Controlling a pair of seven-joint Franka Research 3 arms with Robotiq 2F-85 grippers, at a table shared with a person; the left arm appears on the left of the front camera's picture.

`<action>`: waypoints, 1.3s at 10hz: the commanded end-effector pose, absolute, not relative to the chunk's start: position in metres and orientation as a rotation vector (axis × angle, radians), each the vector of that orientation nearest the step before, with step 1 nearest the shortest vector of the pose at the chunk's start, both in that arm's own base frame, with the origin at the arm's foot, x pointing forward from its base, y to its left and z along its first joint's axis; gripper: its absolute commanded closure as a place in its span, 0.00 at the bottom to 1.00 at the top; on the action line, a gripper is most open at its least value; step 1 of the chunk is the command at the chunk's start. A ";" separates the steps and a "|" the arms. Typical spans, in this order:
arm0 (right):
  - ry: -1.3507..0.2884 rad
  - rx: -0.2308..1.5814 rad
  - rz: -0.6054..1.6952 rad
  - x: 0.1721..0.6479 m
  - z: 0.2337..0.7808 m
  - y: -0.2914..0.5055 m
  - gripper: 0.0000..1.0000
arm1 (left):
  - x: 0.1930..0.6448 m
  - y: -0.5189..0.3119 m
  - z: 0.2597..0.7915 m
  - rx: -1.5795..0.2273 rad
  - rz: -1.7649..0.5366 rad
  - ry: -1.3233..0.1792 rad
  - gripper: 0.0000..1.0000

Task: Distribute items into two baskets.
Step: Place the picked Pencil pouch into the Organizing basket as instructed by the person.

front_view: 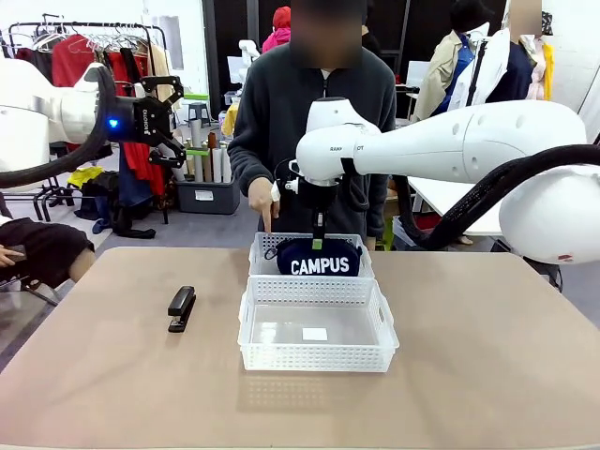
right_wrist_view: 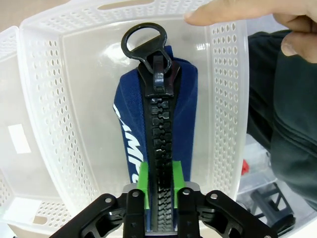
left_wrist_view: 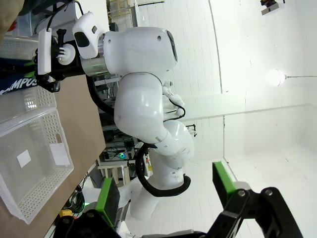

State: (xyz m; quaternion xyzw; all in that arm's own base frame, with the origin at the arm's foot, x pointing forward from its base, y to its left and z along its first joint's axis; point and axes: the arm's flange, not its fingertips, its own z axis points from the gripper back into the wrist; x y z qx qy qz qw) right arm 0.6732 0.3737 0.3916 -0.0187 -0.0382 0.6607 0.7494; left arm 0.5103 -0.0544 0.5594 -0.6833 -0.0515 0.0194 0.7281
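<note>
The navy pouch point(front_view: 319, 262) printed "CAMPUS" stands on edge inside the far basket point(front_view: 262, 255). My right gripper point(front_view: 319, 239) reaches down from above and is shut on its top. In the right wrist view the green pads point(right_wrist_view: 142, 178) press both sides of the pouch's point(right_wrist_view: 181, 114) black zipper, inside the far basket point(right_wrist_view: 54, 99). The near basket point(front_view: 317, 352) holds only a white sticker. The black stapler point(front_view: 181, 307) lies on the table to its left. My left gripper point(front_view: 165, 118) hangs open, high at the far left; in its own view its fingers point(left_wrist_view: 106, 196) are spread wide with nothing between them.
A person stands at the far side, one hand point(front_view: 265, 202) pointing down at the far basket's left rim; a fingertip point(right_wrist_view: 218, 12) hovers over that basket. The brown table point(front_view: 487, 356) has free room on the right. The right arm point(left_wrist_view: 138, 99) and near basket point(left_wrist_view: 29, 163) show from the left wrist.
</note>
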 end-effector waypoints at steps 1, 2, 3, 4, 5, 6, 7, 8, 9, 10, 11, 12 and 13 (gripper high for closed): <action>-0.077 -0.016 1.416 0.684 0.404 0.379 0.30 | 0.508 -0.053 0.560 -1.499 0.040 -0.116 0.00; -0.079 -0.009 1.408 0.685 0.407 0.378 0.11 | 0.508 -0.053 0.560 -1.499 0.040 -0.116 0.00; -0.088 -0.002 1.401 0.684 0.410 0.377 0.00 | 0.508 -0.053 0.560 -1.499 0.040 -0.116 0.00; -0.097 0.014 1.403 0.685 0.416 0.374 0.00 | 0.508 -0.053 0.560 -1.499 0.040 -0.116 0.00; -0.107 0.026 1.402 0.684 0.421 0.373 0.00 | 0.508 -0.053 0.560 -1.499 0.040 -0.116 0.00; -0.115 0.041 1.403 0.684 0.425 0.371 0.00 | 0.508 -0.053 0.560 -1.499 0.040 -0.116 0.00; -0.122 0.057 1.405 0.684 0.430 0.369 0.00 | 0.508 -0.053 0.560 -1.499 0.040 -0.116 0.00; -0.130 0.062 1.404 0.684 0.433 0.368 0.00 | 0.508 -0.053 0.560 -1.499 0.040 -0.116 0.00; -0.133 0.072 1.406 0.684 0.435 0.367 0.00 | 0.508 -0.053 0.560 -1.499 0.040 -0.116 0.00; -0.137 0.080 1.406 0.684 0.436 0.366 0.00 | 0.508 -0.053 0.560 -1.499 0.040 -0.116 0.00; -0.139 0.089 1.407 0.684 0.438 0.366 0.00 | 0.508 -0.053 0.560 -1.499 0.040 -0.116 0.00; -0.141 0.092 1.409 0.685 0.440 0.365 0.00 | 0.508 -0.053 0.560 -1.499 0.040 -0.116 0.00; -0.148 0.097 1.404 0.683 0.441 0.365 0.00 | 0.508 -0.053 0.560 -1.499 0.040 -0.116 0.00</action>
